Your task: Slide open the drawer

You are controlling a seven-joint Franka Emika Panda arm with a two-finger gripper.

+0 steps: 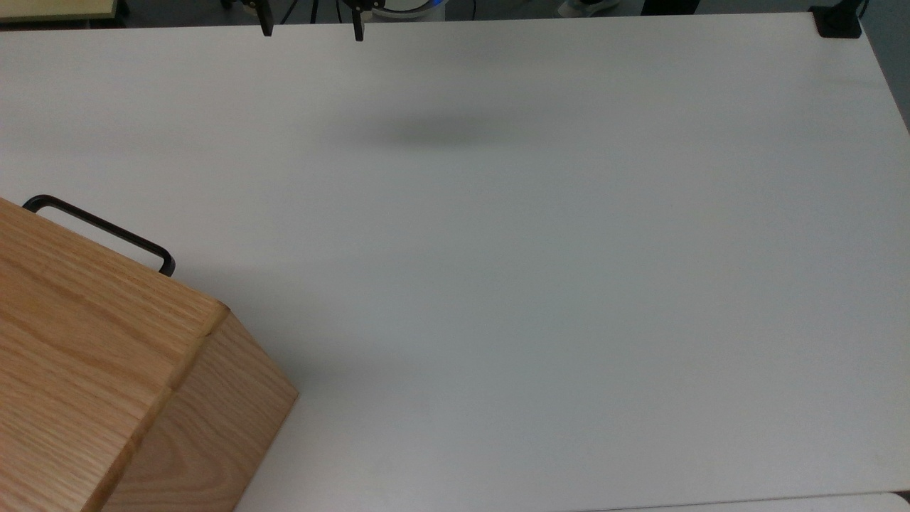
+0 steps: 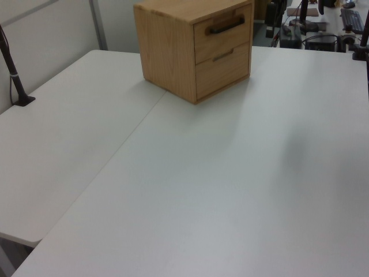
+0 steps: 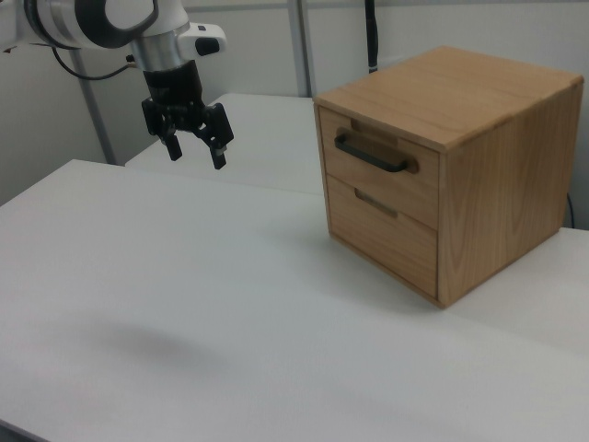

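An oak cabinet point(image 3: 502, 175) stands on the white table point(image 3: 184, 304). Its upper drawer point(image 3: 409, 189) sits flush and shut, with a long black bar handle point(image 3: 371, 154) across its front. The left view shows the same drawer point(image 2: 222, 41) and handle point(image 2: 226, 26) at the back. From the top view the handle point(image 1: 99, 231) sticks out past the cabinet top point(image 1: 78, 341). My gripper point(image 3: 195, 155) hangs open and holds nothing, above the table, well off to the right view's left of the cabinet. Its fingertips point(image 1: 265, 28) reach in at the top view's upper edge.
Below the handled drawer is a second drawer point(image 3: 386, 235) with a recessed slot grip. A black clamp point(image 1: 837, 21) sits on the table's corner at the top view's upper right. A black post point(image 2: 14, 75) stands at the left view's left edge. A seam point(image 2: 132, 135) divides two tabletops.
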